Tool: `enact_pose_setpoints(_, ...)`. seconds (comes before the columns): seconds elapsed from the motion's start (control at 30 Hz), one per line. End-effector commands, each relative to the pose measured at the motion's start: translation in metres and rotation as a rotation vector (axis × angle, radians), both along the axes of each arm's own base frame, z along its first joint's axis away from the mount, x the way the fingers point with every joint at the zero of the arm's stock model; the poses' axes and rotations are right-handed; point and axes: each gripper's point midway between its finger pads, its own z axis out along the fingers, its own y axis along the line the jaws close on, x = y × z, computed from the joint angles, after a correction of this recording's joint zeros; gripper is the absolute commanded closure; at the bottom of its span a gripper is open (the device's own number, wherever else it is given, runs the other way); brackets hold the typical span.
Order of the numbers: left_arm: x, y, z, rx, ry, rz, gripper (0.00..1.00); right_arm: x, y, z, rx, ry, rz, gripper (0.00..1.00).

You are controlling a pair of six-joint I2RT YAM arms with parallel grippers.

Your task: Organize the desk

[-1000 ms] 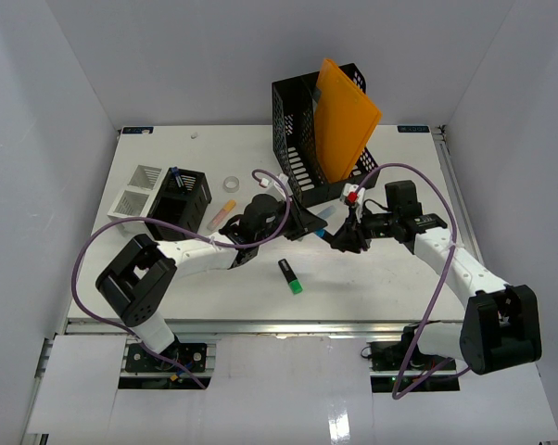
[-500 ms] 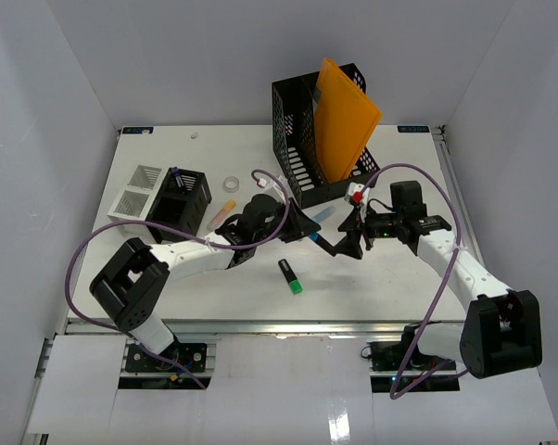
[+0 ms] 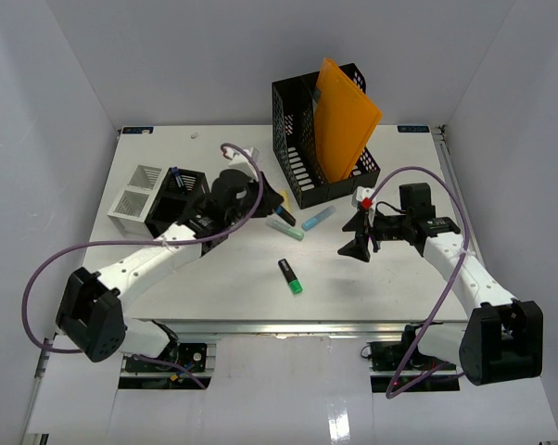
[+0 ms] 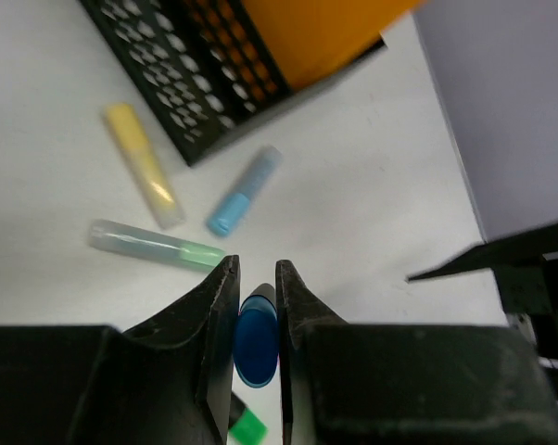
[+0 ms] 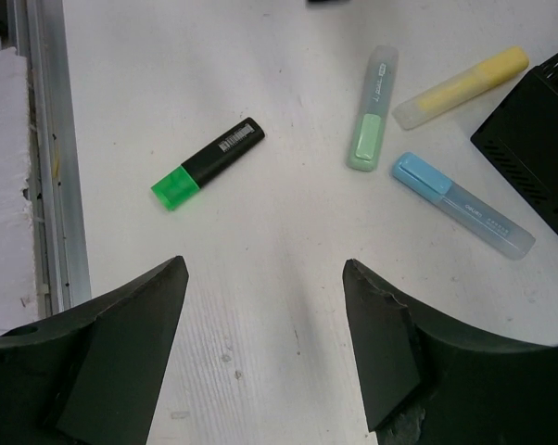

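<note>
One wide white desk (image 3: 353, 287) lay under both arms, its metal rail along the near edge; at its far side stood the black mesh file holder (image 3: 298, 139) with an orange folder (image 3: 346, 120) leaning in it; to the left sat a black pen box (image 3: 182, 199) touching a white slotted organizer (image 3: 133, 190). The left gripper (image 4: 257, 271) hung between the pen box and the file holder, clenched on a dark blue marker (image 4: 256, 338) pinched lengthwise between its jaws; the right gripper (image 5: 260, 269) stood released, jaws wide, above bare desk on the right. Loose on the desk lay a black highlighter with a green cap (image 5: 209, 162), a clear pen with a pale green cap (image 5: 370, 111), a light blue pen (image 5: 460, 204) and a yellow one (image 5: 460, 88), the last three near the foot of the file holder. The step in hand looked like stowing the blue marker; the next move probably called for carrying it over an open cell of the pen box, tipping it upright and lowering it before letting go; the right arm seemed free to pick a loose pen.
</note>
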Motion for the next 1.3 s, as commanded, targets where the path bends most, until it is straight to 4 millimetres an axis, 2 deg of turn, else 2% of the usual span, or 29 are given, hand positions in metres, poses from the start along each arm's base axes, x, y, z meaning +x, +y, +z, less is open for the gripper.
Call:
enact_pose_setpoints(0.0, 0.017, 0.085, 0.024, 0.19, -0.06, 0.153, 1.0, 0.001, -0.003, 0.007, 0.005, -0.04, 0.003, 0.25)
enact_pose_setpoints(0.03, 0.023, 0.108, 0.032, 0.223, -0.085, 0.202, 1.0, 0.002, -0.004, 0.007, 0.0, -0.041, -0.004, 0.25)
enact_pose_setpoints(0.1, 0.029, 0.135, 0.041, 0.281, -0.113, 0.262, 1.0, 0.003, -0.006, 0.006, -0.004, -0.04, -0.016, 0.25)
enact_pose_setpoints(0.37, 0.059, 0.219, 0.052, 0.376, -0.115, 0.461, 1.0, 0.006, -0.011, 0.008, 0.003, -0.048, -0.032, 0.25)
enact_pose_setpoints(0.43, 0.066, 0.227, 0.052, 0.382, -0.109, 0.477, 1.0, 0.006, -0.012, 0.009, 0.005, -0.05, -0.034, 0.25)
enact_pose_setpoints(0.47, 0.071, 0.238, 0.051, 0.388, -0.101, 0.501, 1.0, 0.006, -0.012, 0.009, 0.006, -0.049, -0.035, 0.25)
enact_pose_setpoints(0.63, 0.076, 0.258, 0.044, 0.417, -0.076, 0.539, 1.0, 0.006, -0.014, 0.011, 0.013, -0.051, -0.043, 0.25)
enact_pose_setpoints(0.93, 0.057, 0.279, 0.025, 0.5, -0.023, 0.608, 1.0, 0.007, -0.015, 0.01, 0.015, -0.047, -0.042, 0.25)
enact_pose_setpoints(1.27, 0.041, 0.286, 0.005, 0.509, 0.029, 0.631, 1.0, 0.007, -0.015, 0.009, 0.019, -0.041, -0.045, 0.25)
